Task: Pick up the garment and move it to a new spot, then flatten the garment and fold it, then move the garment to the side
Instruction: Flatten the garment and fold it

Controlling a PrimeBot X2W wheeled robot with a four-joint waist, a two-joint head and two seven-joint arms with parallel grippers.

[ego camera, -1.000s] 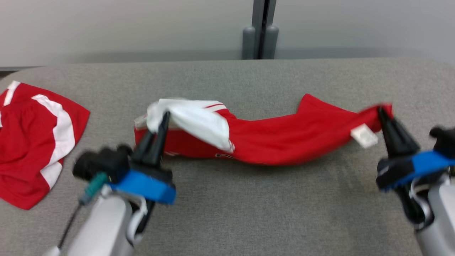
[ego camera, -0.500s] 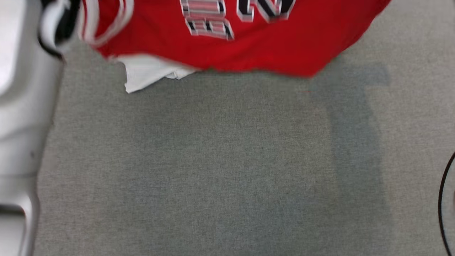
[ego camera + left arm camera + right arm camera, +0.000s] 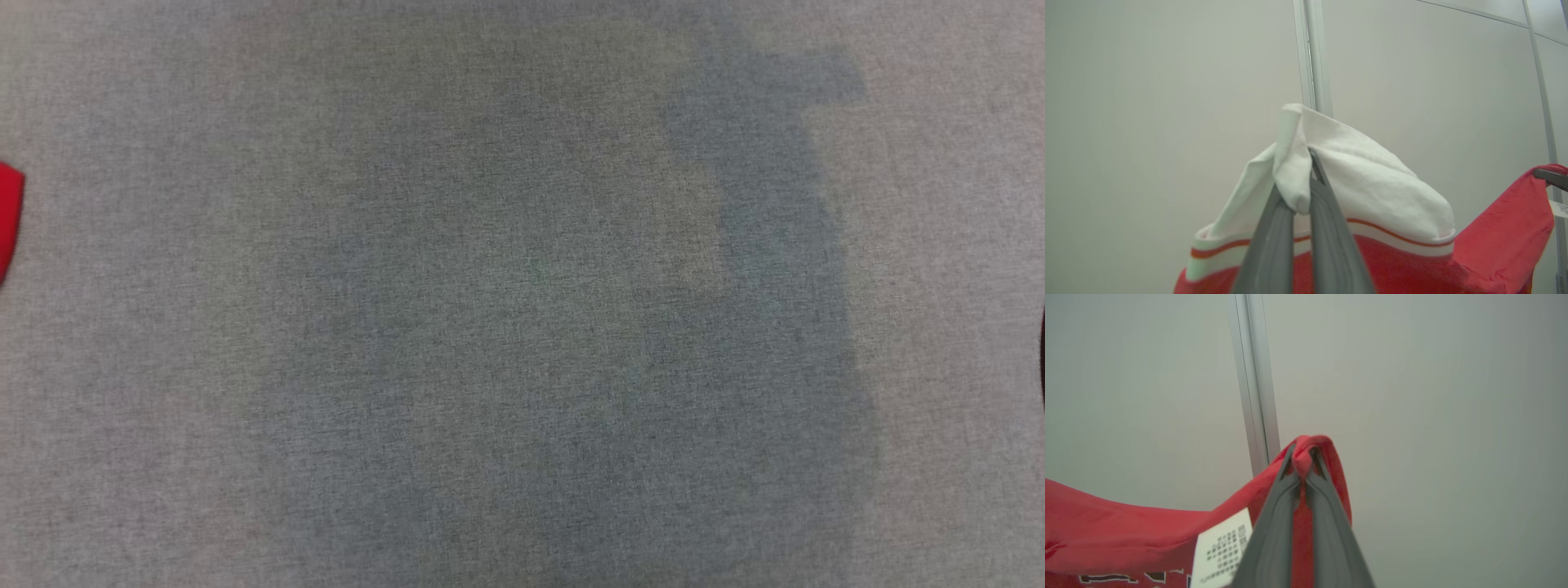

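Gripped the garment (image 3: 1404,261) at both ends, aloft before a pale wall: with the left pincer (image 3: 1301,181) clamped tight on its white fold, with the right pincer (image 3: 1302,457) clamped tight on its red corner beside the label (image 3: 1220,547). Strung its long axis pincer to pincer, sagging between.

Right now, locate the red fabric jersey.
Wrist views show the jersey aloft: left gripper pinches its white sleeve, right gripper its red corner by the label.
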